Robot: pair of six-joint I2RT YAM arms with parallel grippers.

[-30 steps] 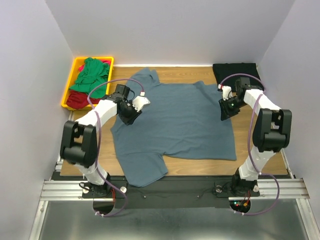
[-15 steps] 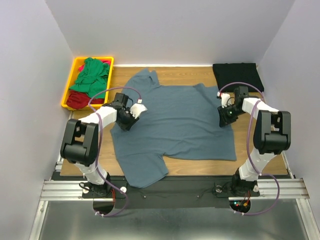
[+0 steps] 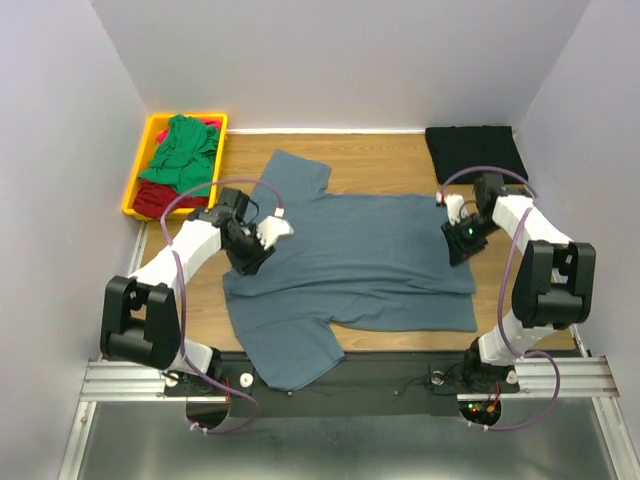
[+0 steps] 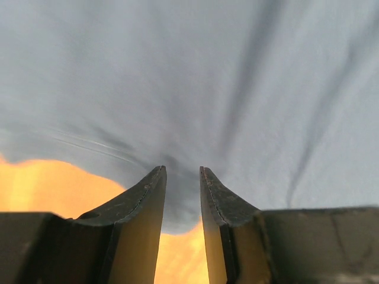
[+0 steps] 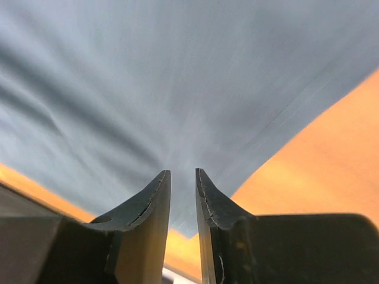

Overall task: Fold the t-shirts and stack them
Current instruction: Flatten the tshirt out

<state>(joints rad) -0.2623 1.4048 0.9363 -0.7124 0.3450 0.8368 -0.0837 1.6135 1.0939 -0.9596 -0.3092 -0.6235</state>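
**Change since the earlier frames.** The slate blue-grey t-shirt (image 3: 370, 250) had slid toward the near edge of the table (image 3: 380, 160). Both arms had drawn back with it. One sleeve now hung over the near edge at the left.

**Top view.**
- Slate blue-grey t-shirt: spread flat across the middle of the table, other sleeve pointing to the far left.
- Left gripper (image 3: 255, 250): down on the shirt's left border.
- Right gripper (image 3: 460, 245): down on the shirt's right border.
- Black t-shirt (image 3: 470, 150): lay folded at the far right corner, apart from the grey one.
- Yellow tray (image 3: 137, 190): stood at the far left and held the crumpled green t-shirt (image 3: 182, 145) on top of the red t-shirt (image 3: 152, 200).

**Left wrist view.** The left gripper (image 4: 182, 177) stood nearly closed. Its fingers (image 4: 145, 204) stood a little apart over the grey shirt (image 4: 189, 71), and creases ran through the cloth. Bare table (image 4: 47, 183) showed below the cloth's edge.

**Right wrist view.** The right gripper (image 5: 182, 177) was likewise narrowed to a slit. Its fingers (image 5: 213, 204) stood a little apart over the edge of the grey shirt (image 5: 148, 77), which lay in loose folds. Wood of the table (image 5: 320, 160) showed at the right.
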